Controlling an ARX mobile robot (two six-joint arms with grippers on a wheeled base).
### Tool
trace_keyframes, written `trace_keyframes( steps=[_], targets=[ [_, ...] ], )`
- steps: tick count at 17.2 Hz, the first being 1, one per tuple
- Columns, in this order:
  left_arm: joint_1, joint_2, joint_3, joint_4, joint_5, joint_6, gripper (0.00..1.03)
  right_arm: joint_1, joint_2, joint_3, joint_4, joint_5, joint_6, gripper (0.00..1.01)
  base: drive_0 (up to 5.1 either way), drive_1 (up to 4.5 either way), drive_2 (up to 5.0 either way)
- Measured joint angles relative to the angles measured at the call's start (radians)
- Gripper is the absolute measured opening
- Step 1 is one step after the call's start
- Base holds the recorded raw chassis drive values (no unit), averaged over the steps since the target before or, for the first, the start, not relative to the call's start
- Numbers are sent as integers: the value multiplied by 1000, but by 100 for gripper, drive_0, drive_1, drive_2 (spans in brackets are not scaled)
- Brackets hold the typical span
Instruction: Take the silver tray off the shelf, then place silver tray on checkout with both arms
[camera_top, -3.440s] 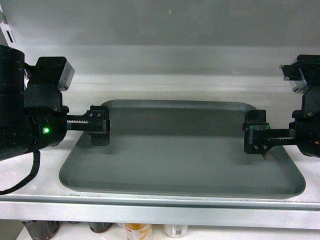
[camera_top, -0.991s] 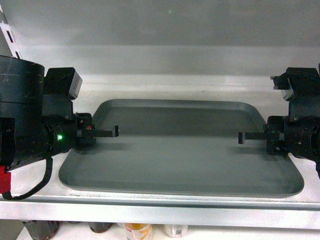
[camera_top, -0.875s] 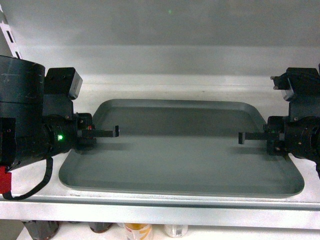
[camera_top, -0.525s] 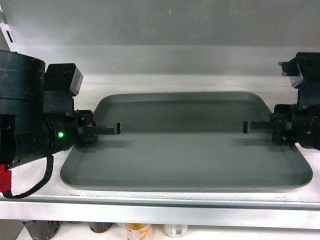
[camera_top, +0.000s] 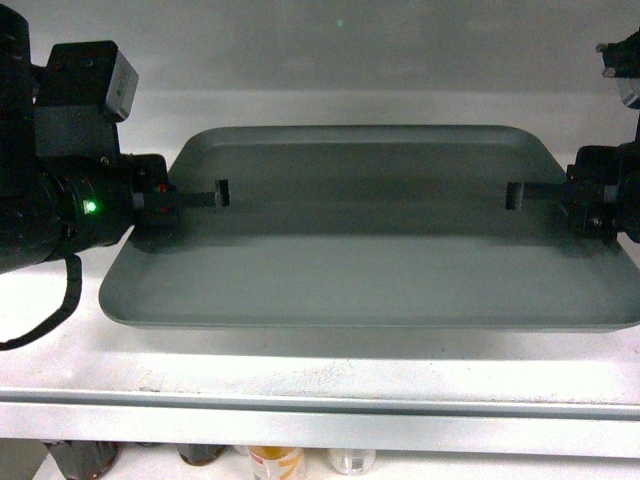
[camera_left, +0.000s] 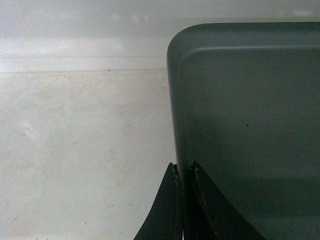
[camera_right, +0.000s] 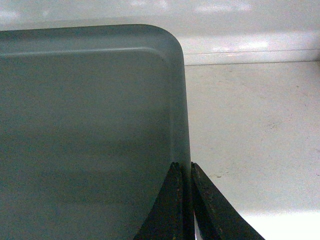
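You're in the lift-off step — the silver tray (camera_top: 370, 250) is gripped at both short ends, and from the shadow under its front edge I judge it raised clear of the shelf (camera_top: 300, 385). Left pincer (camera_left: 183, 172) is pinching the left rim; right pincer (camera_right: 183, 172) is pinching the right rim, each with the rim sandwiched between nearly touching fingers. Next move, as I read it: draw both arms back together, matched height and speed, keeping the tray level — any skew could twist the rim out of a thin grip. Checkout isn't in view. Count: one tray, two pincers, one shelf board.
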Motion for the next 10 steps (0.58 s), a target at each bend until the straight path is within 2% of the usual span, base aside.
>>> trace_keyframes(
  steps=[5,7,8,10],
  targets=[
    [0,-33,0,-53,0,0,4,-1,-14,0,-47,-8,-2,3,0,0,0],
    [0,-37,0,-78,1,-1,4,-1,-28,0,-86,-10,-2,3,0,0,0],
    [-6,-40,0,-111,0,-8,4,-2,-35,14,-160,-10,-5,3,0,0,0],
    [-10,-40,0,-127,-2,-18,4,-5,-35,19,-188,-15,-10,3,0,0,0]
  ],
)
